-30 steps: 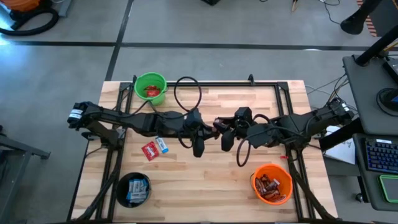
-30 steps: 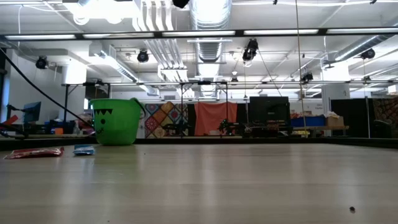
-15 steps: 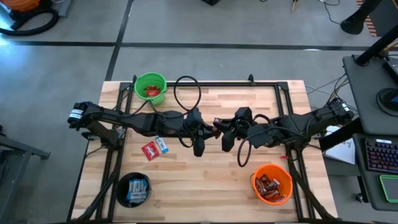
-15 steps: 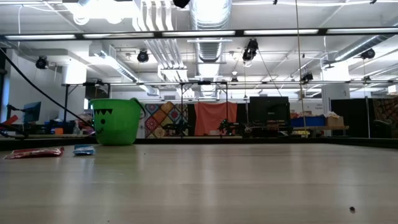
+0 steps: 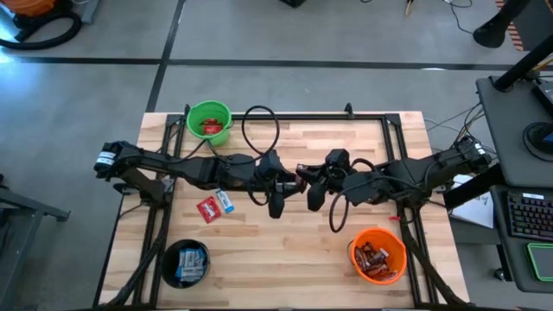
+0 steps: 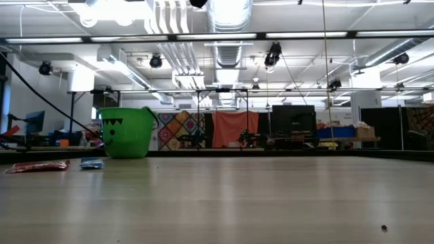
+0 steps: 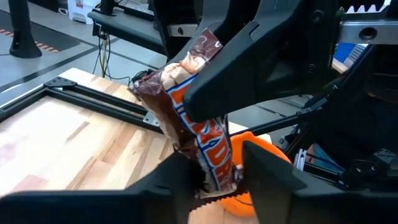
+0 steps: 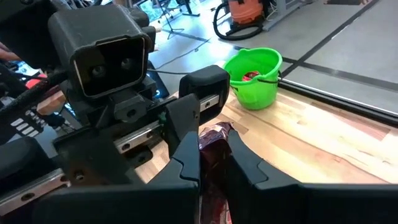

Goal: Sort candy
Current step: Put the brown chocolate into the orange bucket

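Table (image 5: 285,250): wood top, both arms meeting above its middle.
Orange bucket (image 5: 378,253): near right gripper, brown bars inside.
Green bucket (image 5: 209,120): beyond left gripper.
Right gripper (image 8: 212,163): clamped on brown bar (image 7: 200,134).
Left gripper (image 7: 217,168): fingers parted, loosely flanking the bar's end.
Red packet (image 5: 207,209), blue packet (image 5: 225,202): on table beside left arm.

I am operating in a robotics lab set up in an open industrial hall. Exposed ceiling ducts (image 6: 227,17), strip lights (image 6: 308,34) and a polished concrete floor (image 5: 285,34) surround the wooden counter (image 5: 294,250), which sits on a black metal frame (image 5: 294,117). Beside the counter is a workstation with a keyboard (image 5: 529,216) and loose cables (image 5: 449,121), and more monitors (image 6: 293,120) and benches stand at the far end of the hall.
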You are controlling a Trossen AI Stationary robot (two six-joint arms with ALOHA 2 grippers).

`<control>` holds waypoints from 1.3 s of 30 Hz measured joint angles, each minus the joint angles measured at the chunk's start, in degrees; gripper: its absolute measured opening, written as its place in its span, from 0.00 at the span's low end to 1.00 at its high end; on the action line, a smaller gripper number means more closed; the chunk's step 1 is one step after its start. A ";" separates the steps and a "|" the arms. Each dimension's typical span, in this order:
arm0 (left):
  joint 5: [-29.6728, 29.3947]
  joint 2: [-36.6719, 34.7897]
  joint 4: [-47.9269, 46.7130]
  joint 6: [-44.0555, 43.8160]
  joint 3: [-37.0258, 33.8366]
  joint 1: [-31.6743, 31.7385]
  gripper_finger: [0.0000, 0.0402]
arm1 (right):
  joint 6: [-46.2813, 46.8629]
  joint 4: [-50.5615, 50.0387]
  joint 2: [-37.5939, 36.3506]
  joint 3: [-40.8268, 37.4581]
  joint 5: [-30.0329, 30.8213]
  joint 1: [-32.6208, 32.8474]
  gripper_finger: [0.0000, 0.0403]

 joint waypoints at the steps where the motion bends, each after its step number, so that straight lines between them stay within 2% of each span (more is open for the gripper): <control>1: 0.04 0.00 -0.27 0.00 0.00 0.00 0.31 | -0.14 -0.10 0.00 0.00 -0.01 0.00 0.05; 8: -0.54 -1.26 -7.52 0.45 0.04 0.13 0.48 | 3.58 -7.25 -0.44 -0.17 -1.24 0.12 0.05; 12: -0.73 -2.89 -13.46 0.47 0.07 0.08 0.50 | 9.19 -13.66 -1.92 0.90 -1.67 0.91 0.05; 17: -2.45 -4.28 -20.71 0.36 0.11 0.06 0.50 | 16.87 -18.85 -2.82 1.49 -5.55 5.49 0.04; 19: -4.43 -4.37 -24.09 0.11 0.11 0.06 0.49 | 22.10 -22.91 -2.86 1.68 -6.20 8.29 0.04; 23: -5.87 -4.60 -28.57 -0.59 0.11 0.06 0.49 | 38.20 -34.41 -2.89 1.70 -6.79 15.64 0.04; 30: -5.88 -5.19 -29.44 -0.94 0.11 0.00 0.49 | 63.77 -49.00 -0.86 1.60 -8.39 27.61 0.04; 34: -5.87 -5.40 -29.45 -2.25 0.11 0.00 0.49 | 70.97 -50.74 1.01 0.72 -13.73 31.51 0.04; 39: -5.86 -5.77 -28.92 -4.48 0.11 0.00 0.49 | 73.13 -51.17 4.00 -1.00 -22.11 33.52 0.04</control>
